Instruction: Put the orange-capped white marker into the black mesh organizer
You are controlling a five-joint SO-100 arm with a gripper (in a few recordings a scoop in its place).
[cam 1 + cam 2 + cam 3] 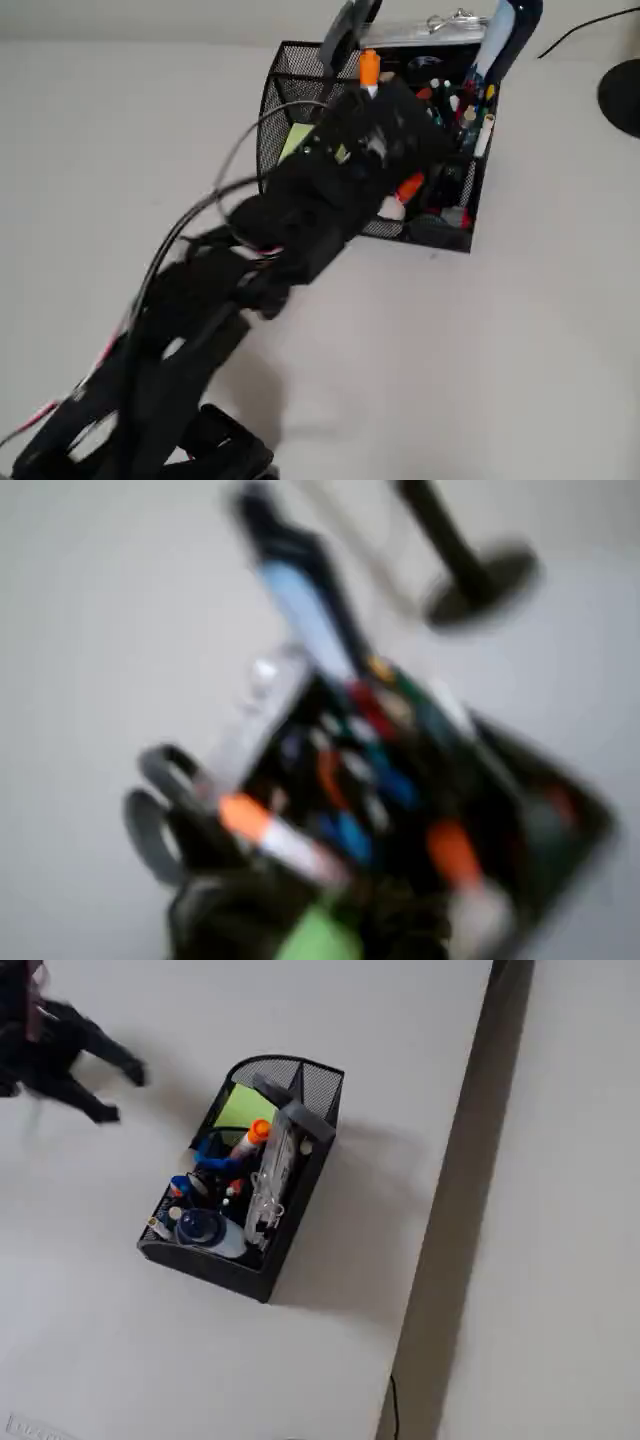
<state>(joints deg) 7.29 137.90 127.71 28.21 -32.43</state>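
Orange-capped white marker [252, 1139] inside black mesh organizer [300, 1192], jaws apart

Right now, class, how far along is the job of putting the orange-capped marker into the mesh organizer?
Done, it seems: the orange-capped white marker leans inside the black mesh organizer, cap up. In hand: nothing; in the fixed view the hand is off to the side, fingers apart, though blurred. Left: at most drawing the arm clear, since the overhead view has it above the organizer.

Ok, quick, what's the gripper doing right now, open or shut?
Gripper: looks open, though blurred, holding nothing; the orange-capped white marker sits in the black wire-mesh organizer.
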